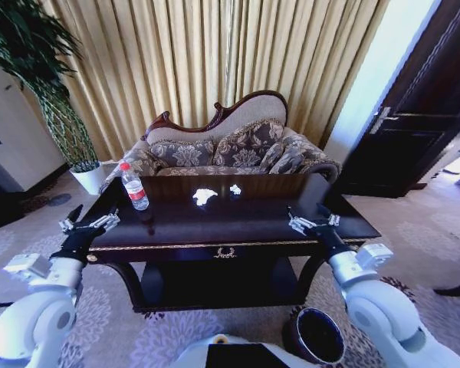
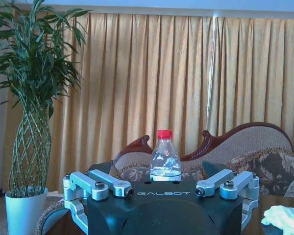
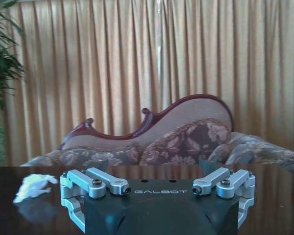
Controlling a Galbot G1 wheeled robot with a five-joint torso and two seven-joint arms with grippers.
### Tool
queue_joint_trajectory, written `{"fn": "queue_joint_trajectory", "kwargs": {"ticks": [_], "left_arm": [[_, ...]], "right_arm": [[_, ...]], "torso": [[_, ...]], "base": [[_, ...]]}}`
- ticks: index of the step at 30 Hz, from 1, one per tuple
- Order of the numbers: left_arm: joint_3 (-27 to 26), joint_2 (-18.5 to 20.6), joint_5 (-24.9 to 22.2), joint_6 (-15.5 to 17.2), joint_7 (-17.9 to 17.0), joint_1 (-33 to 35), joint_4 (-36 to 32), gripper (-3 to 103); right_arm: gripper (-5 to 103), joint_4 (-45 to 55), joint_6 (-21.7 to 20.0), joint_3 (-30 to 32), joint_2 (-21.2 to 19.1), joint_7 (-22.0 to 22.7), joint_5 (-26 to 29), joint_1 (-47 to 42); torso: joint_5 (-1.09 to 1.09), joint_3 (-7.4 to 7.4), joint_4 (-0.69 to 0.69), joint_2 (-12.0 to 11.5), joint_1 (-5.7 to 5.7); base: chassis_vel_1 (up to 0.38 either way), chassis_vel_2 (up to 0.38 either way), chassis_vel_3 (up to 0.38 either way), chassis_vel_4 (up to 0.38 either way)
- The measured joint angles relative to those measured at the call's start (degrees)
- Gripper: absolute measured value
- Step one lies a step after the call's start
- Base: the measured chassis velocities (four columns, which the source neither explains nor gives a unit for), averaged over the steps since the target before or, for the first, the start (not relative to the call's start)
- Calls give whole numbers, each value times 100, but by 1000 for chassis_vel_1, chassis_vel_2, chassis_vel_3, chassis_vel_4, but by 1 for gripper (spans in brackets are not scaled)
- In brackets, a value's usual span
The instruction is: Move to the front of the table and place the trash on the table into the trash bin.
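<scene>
The dark counter (image 1: 238, 222) stands in front of a sofa (image 1: 238, 146). On it a water bottle (image 1: 135, 186) stands upright near the robot's left corner, and two paper scraps (image 1: 204, 196) lie near the middle toward the back edge. The left end effector (image 1: 90, 225) and right end effector (image 1: 313, 223) hover at the front corners, both spread wide with nothing held. The trash bin (image 1: 316, 336) sits on the carpet below the right arm.

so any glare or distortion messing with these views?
Head view: wide-angle bending, door frame leans; the table is glossy, mirroring the bottle. Left wrist view: bright backlit curtain. Right wrist view: paper scrap reflected in the tabletop.
</scene>
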Motion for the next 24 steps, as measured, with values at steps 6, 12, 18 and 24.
{"fn": "queue_joint_trajectory", "kwargs": {"ticks": [6,12,18,24], "left_arm": [[14,-151,55,-1,0,68,-103,100],[20,-333,104,1,-67,265,-207,100],[10,-348,123,29,-138,284,-223,100],[-31,-382,214,44,-174,353,-234,100]], "right_arm": [[100,-217,-127,-223,-557,22,604,622],[100,-1412,-367,-995,-1783,-239,1829,2125],[100,-2170,-771,-2705,-1830,-189,2266,4121],[100,-2994,-1175,-4091,-1193,-5,2455,5704]], "torso": [[1,1,1,0,0],[0,2,-1,0,3],[-3,2,2,-1,3],[0,3,1,-2,3]], "base": [[0,0,0,0],[0,0,0,0],[0,0,0,0],[0,0,0,0]]}}
